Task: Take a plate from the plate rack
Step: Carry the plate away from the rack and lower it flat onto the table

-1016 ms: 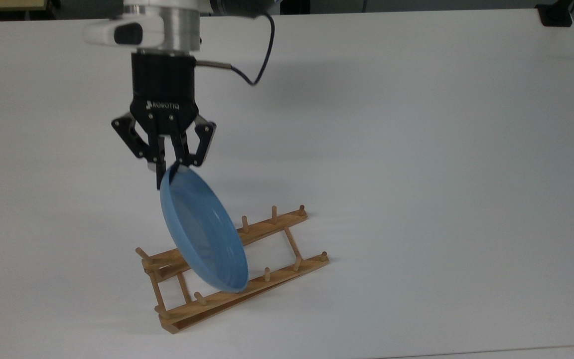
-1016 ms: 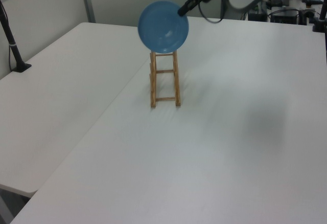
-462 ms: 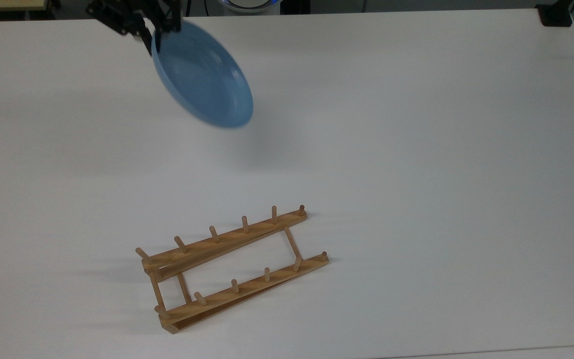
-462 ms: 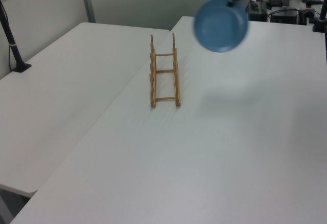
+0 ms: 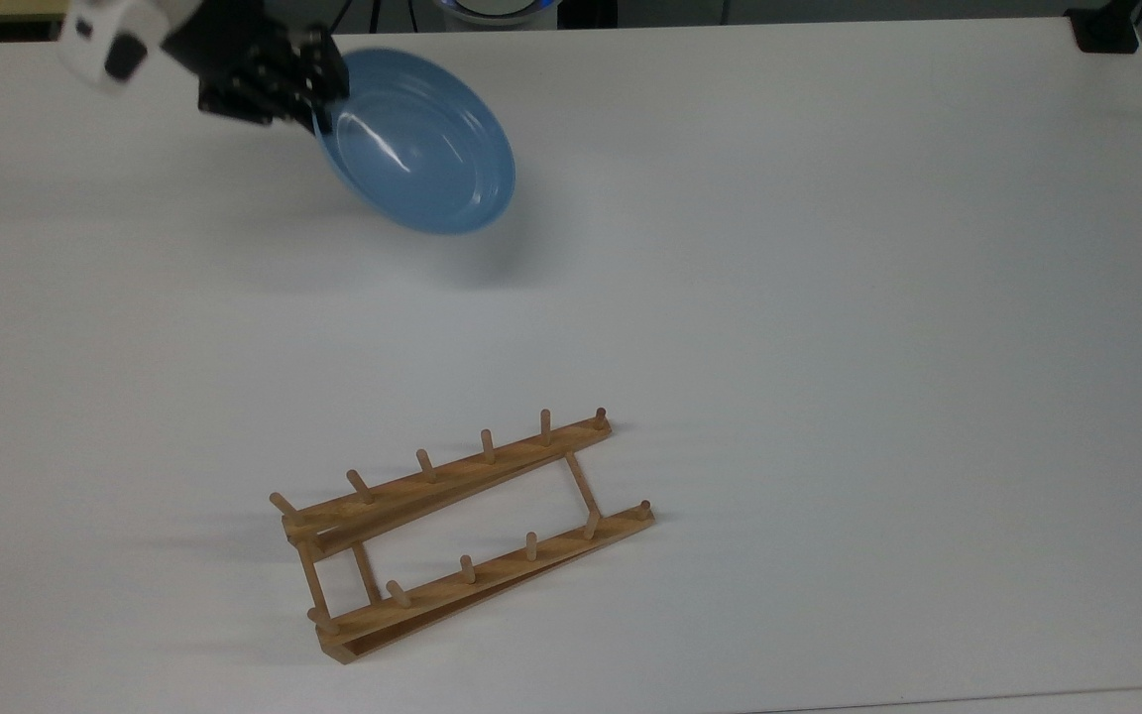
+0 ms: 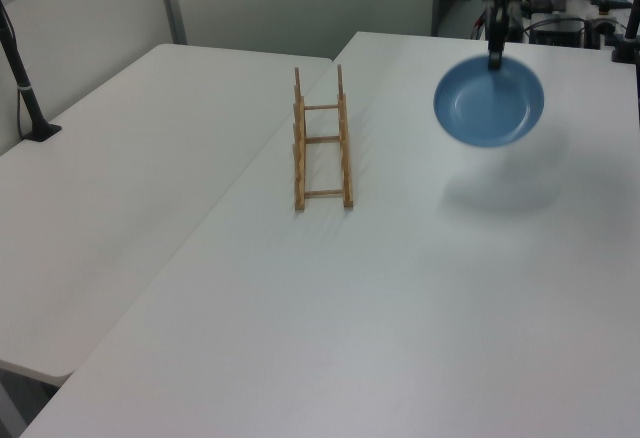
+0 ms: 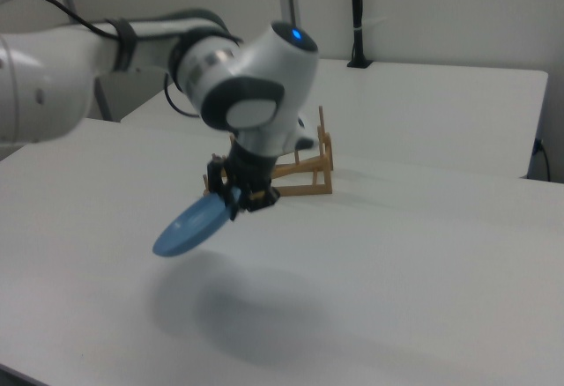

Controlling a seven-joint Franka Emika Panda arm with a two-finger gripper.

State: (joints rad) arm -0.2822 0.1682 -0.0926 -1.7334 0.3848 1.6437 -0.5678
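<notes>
- The gripper (image 5: 318, 99) is clamped on the rim of the plate (image 5: 422, 144), its black fingers closed down to the thickness of that rim, at the plate's 9 o'clock edge in the top view.
- Half a second ago the plate hung steeply on edge from the gripper; now it is tipped toward flat, its hollow face turned more to the top camera, and the white wrist housing has come in at the top view's upper left corner.
- A second ago the plate was already held in the air above the plate rack (image 5: 462, 531); now it hangs in the air well apart from the rack, toward 11 o'clock from it in the top view.
- In the left view the plate (image 6: 489, 105) has dropped lower and moved to the left view's right, with a soft shadow on the table (image 6: 420, 288) beneath it.
- In the right view the plate (image 7: 189, 225) slopes down to 8 o'clock from the gripper (image 7: 231, 196), clear of the tabletop.
- The plate is round, shallow, glossy light blue, with a raised rim and faint concentric rings.
- The rack is pale brown wood: two long rails, thin crossbars, upright round pegs; it lies unmoved on the matte white table.
- The arm's casing (image 7: 256, 77) is smooth white with dark joints.
</notes>
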